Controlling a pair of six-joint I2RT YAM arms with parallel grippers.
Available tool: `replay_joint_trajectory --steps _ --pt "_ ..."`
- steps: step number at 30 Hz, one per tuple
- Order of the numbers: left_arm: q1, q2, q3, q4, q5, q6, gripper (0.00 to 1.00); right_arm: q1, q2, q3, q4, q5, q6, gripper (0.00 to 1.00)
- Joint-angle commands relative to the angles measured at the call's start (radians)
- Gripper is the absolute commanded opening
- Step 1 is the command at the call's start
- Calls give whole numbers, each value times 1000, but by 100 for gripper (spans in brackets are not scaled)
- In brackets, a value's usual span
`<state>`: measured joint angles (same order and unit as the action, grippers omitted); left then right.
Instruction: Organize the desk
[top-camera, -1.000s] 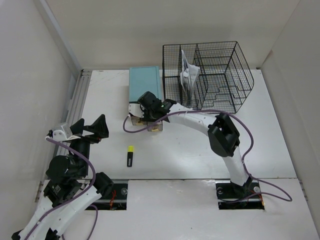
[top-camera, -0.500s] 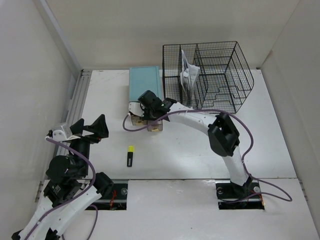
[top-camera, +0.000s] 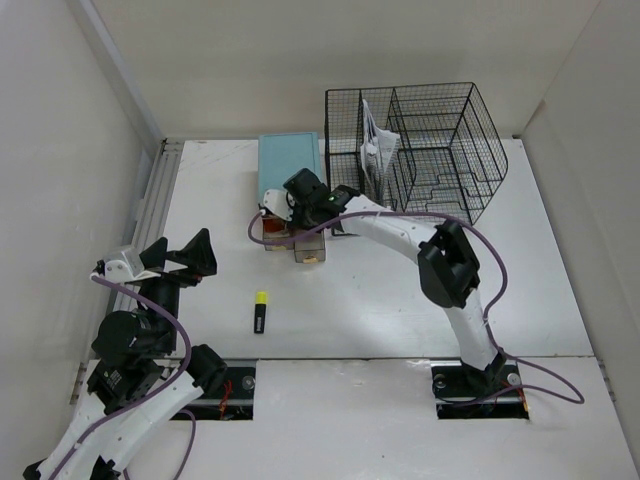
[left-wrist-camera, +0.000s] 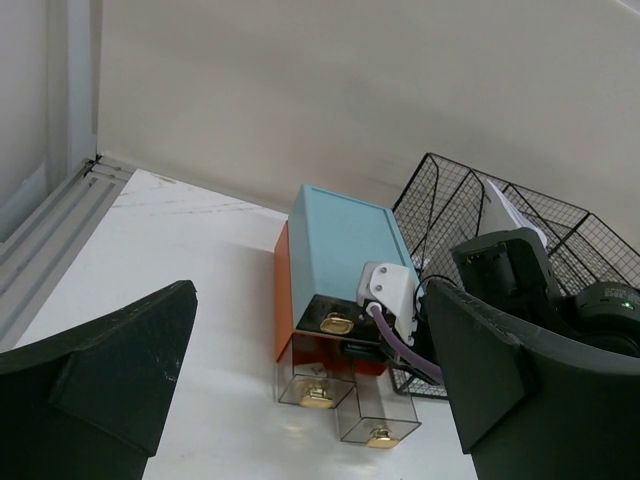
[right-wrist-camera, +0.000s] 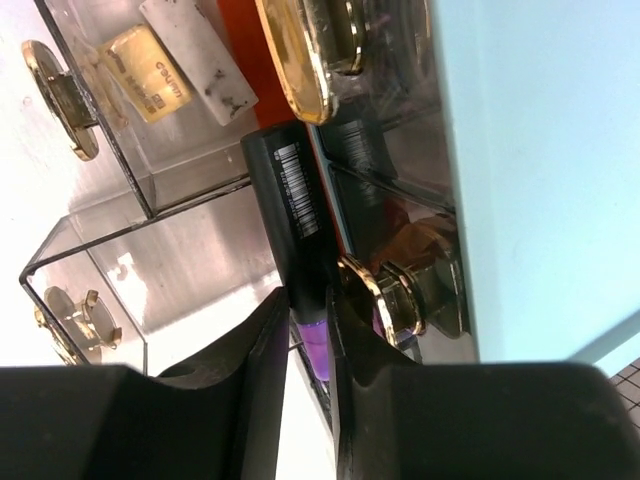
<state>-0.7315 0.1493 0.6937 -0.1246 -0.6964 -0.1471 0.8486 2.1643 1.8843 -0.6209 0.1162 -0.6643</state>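
The white desk (top-camera: 400, 290) holds a teal-topped drawer box (top-camera: 290, 165) at the back middle. My right gripper (top-camera: 296, 212) is at the box's front. In the right wrist view it (right-wrist-camera: 308, 300) is shut on a black marker (right-wrist-camera: 290, 200) with a purple end. The marker lies along the box front (right-wrist-camera: 540, 150), beside a gold knob (right-wrist-camera: 400, 300). Two clear drawers (left-wrist-camera: 315, 385) stand pulled out. My left gripper (top-camera: 185, 255) is open and empty over the desk's left side, far from the box (left-wrist-camera: 345, 245).
A black wire mesh rack (top-camera: 420, 150) with papers stands right of the box. A black highlighter with a yellow cap (top-camera: 259, 312) lies on the desk near the front left. One open drawer holds a white eraser (right-wrist-camera: 195, 50) and a gold-wrapped piece (right-wrist-camera: 150, 70). A grey rail (top-camera: 150, 210) runs along the left edge.
My right gripper has moved a little farther back toward the box front, with the marker in it. The left arm has not moved.
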Motion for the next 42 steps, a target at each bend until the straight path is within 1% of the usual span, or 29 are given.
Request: replay_joint_trajectory --steps 1,6,13,21,29,31,36,40,41,42 --pt "0 13 -5 37 -17 0 100 -16 9 26 -39 -85 46 24" --pt "0 13 -5 37 -17 0 100 -16 9 26 -100 -144 68 23" --pt "0 13 -5 37 -26 0 100 -16 9 -2 -119 -205 97 22" --pt "0 4 -5 37 -26 0 100 -16 -11 -56 -119 -214 106 22" --pt "0 -5 -5 37 -35 0 100 -16 -21 -65 -119 -214 115 22" --pt "0 -5 -5 37 -35 0 100 -6 -32 -77 -106 -205 115 22" --pt "0 -5 -5 37 -35 0 100 3 -116 -96 -43 -127 115 21" --pt "0 -5 -5 37 -35 0 100 12 -190 -108 27 -73 85 21" --pt "0 -5 -5 37 -35 0 100 12 -208 -117 85 -64 84 22" --pt "0 -5 -5 37 -35 0 100 12 -242 -140 114 -64 57 29"
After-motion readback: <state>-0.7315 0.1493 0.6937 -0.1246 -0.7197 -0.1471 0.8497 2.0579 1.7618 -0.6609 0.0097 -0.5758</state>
